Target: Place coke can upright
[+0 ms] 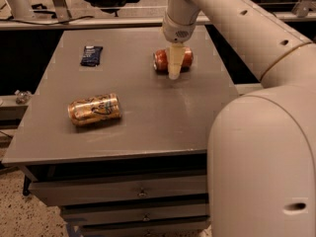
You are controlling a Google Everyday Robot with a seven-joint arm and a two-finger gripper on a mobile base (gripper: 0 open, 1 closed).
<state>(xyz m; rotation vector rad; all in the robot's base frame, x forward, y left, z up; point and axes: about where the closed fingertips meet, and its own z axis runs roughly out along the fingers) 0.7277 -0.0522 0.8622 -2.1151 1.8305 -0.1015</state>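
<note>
Lying sideways, coke can (161,60) sits just behind the gripper (174,74).

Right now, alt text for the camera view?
The gripper hangs at the coke can, which lies on its side at the back of the table. A gold can lies front left, a dark blue packet back left.

A table (148,132) has drawers (123,194) beneath it. A coke can (161,59) lies on its side toward the back, right of centre. The gripper (174,69) hangs down from above, directly in front of the can's middle, partly covering it. A packet (91,55) lies flat at the back left. A second can (95,109) lies on its side at the front left, well apart from both.
</note>
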